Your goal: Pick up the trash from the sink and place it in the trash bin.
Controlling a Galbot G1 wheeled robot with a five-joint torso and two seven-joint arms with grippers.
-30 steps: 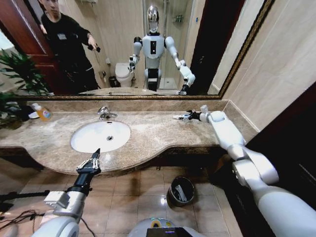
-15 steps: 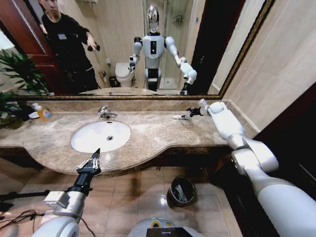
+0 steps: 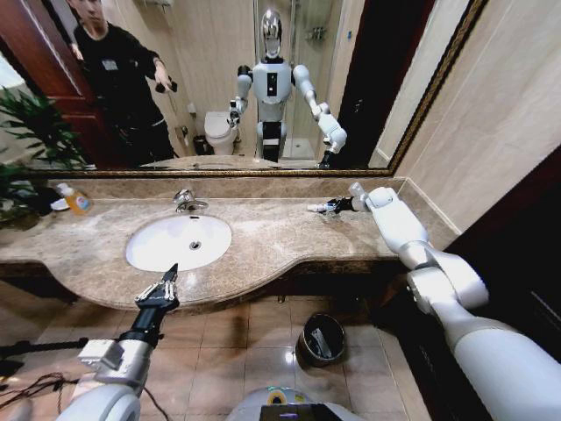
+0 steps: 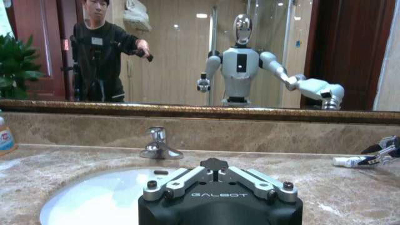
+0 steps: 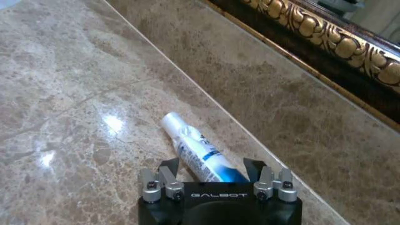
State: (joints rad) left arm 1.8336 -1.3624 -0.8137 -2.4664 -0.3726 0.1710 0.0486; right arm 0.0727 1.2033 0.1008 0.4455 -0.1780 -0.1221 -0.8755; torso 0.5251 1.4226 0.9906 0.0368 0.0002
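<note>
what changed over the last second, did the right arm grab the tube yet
The right gripper lifted slightly from the countertop and came back down at the tube. The tube lies where it did, between the open fingers in the right wrist view, not visibly clamped. The left gripper stayed in front of the sink; the trash bin is unchanged.

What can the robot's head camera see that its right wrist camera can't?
Head view alone: the sink, the trash bin on the floor, and the left gripper in front of the counter. Right wrist view alone: the blue print on the tube. Both share that tube between the right gripper's open fingers, on the marble countertop.
</note>
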